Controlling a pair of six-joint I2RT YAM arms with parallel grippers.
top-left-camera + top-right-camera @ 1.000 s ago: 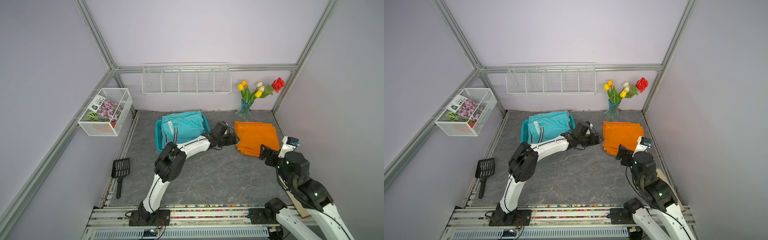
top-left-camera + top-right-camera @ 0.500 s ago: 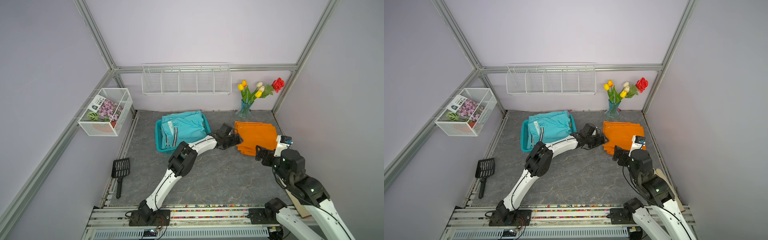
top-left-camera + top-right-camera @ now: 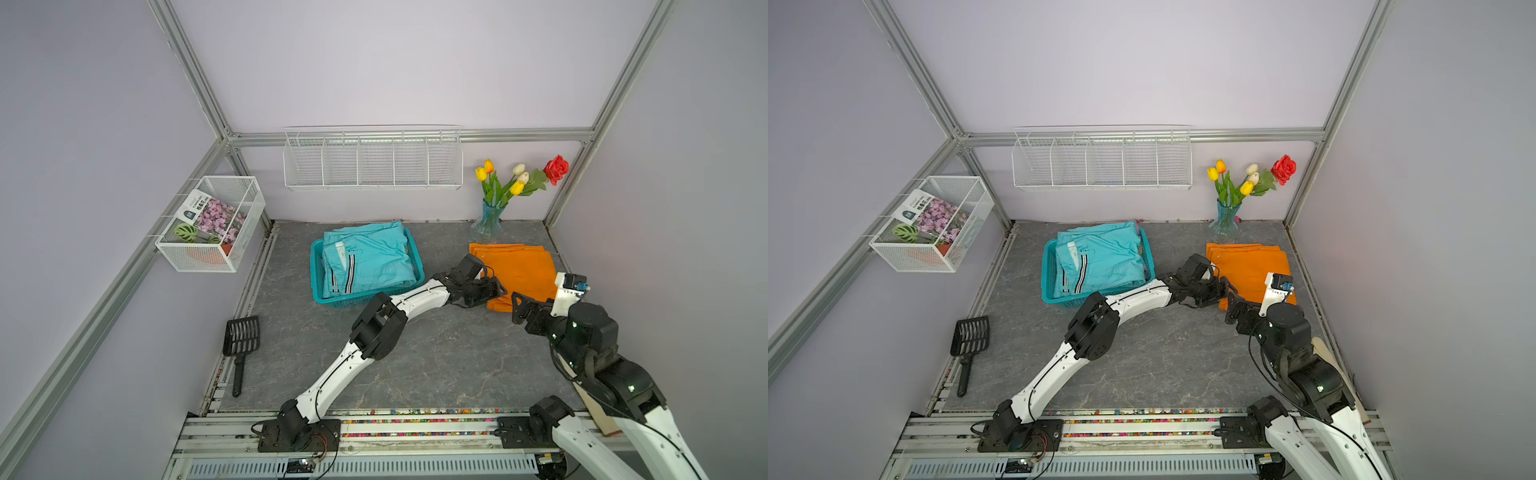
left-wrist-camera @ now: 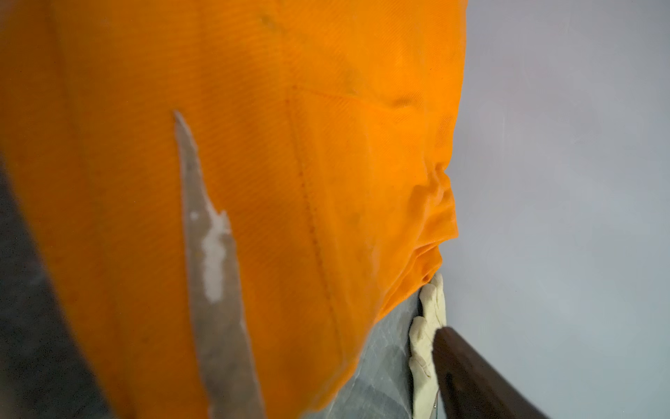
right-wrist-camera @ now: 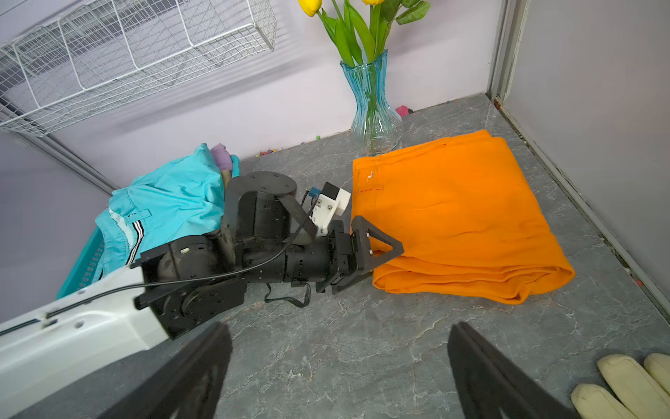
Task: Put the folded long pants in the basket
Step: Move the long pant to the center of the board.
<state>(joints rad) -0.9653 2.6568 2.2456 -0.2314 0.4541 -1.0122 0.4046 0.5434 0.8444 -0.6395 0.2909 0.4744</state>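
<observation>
The orange folded long pants (image 3: 519, 270) (image 3: 1250, 266) (image 5: 453, 217) lie flat at the back right of the table. My left gripper (image 3: 496, 291) (image 3: 1227, 291) (image 5: 369, 268) is at their near left corner. It is open, with one finger on top of the cloth and the other low at the table. Orange cloth (image 4: 326, 145) fills the left wrist view between the left gripper's (image 4: 308, 221) fingers. My right gripper (image 3: 519, 305) (image 5: 339, 326) stands open over bare table just in front of the pants. The turquoise basket (image 3: 316, 270) (image 3: 1048, 274) holds teal striped pants (image 3: 374, 257) (image 5: 170, 203) over lilac cloth (image 5: 219, 152).
A glass vase of flowers (image 3: 488, 224) stands right behind the orange pants. A cream glove (image 5: 616, 384) (image 4: 431, 326) lies by the right wall. A black scoop (image 3: 241, 336) rests at the left edge. White wire baskets (image 3: 374, 158) (image 3: 212, 224) hang on the walls.
My left arm has stretched right, from beside the basket to the orange pants' corner, and its jaws have narrowed a little. My right gripper has stayed in place by the pants.
</observation>
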